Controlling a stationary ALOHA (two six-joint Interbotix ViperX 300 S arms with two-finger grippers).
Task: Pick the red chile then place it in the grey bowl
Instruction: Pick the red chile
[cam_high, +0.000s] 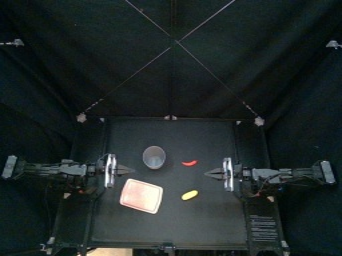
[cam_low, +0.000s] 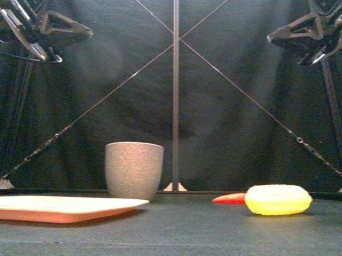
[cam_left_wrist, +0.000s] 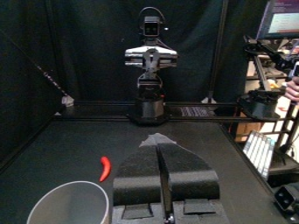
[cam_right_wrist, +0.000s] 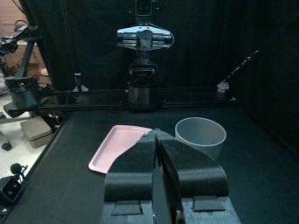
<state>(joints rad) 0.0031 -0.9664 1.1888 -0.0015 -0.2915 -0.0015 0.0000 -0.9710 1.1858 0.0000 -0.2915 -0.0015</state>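
1. The right jaws and the left jaws are both clenched on nothing. If they came down without opening, they would shove the red chile (cam_high: 190, 161) rather than grip it.
2. The chile lies flat on the bench (cam_high: 207, 215) ahead of the right jaws and nearer to them than to the left. It is slim and low, so a shallow pinch may slip off.
3. The yellow toy (cam_high: 190, 194) sits beside that reach and could be knocked.
4. The grey bowl (cam_high: 155, 155) stands beyond the chile, and a low carry might tip it.
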